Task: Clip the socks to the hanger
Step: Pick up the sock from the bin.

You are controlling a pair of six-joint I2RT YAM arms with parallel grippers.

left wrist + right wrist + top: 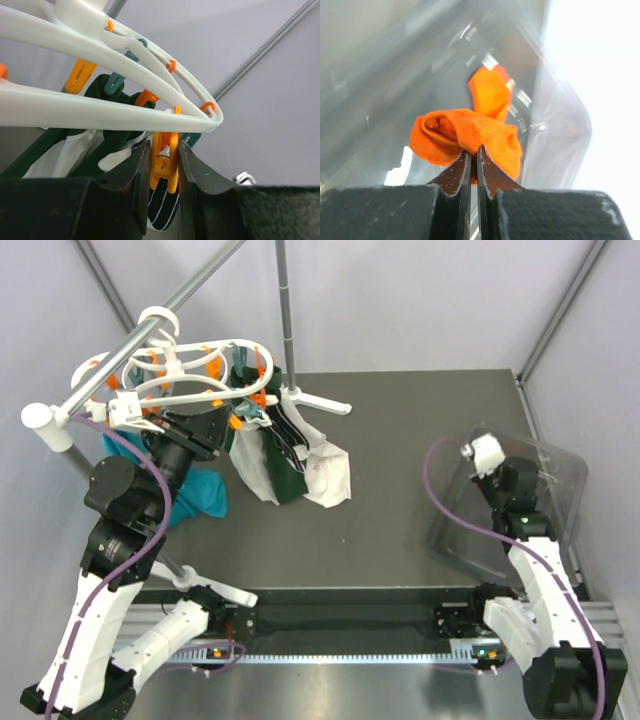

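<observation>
Though half-hidden, striped sock (pixel 162 212) under clip (pixel 164 160)

Glossy white plastic hanger (pixel 100 117), knit orange sock (pixel 470 132), matt grey table (pixel 400 460).

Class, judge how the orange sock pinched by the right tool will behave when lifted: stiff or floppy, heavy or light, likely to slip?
Probably floppy: the orange sock is bunched into soft folds at the right tool. Likely light, as it looks like thin knit. Slipping seems unlikely, since the textured fabric is pinched tight.
</observation>
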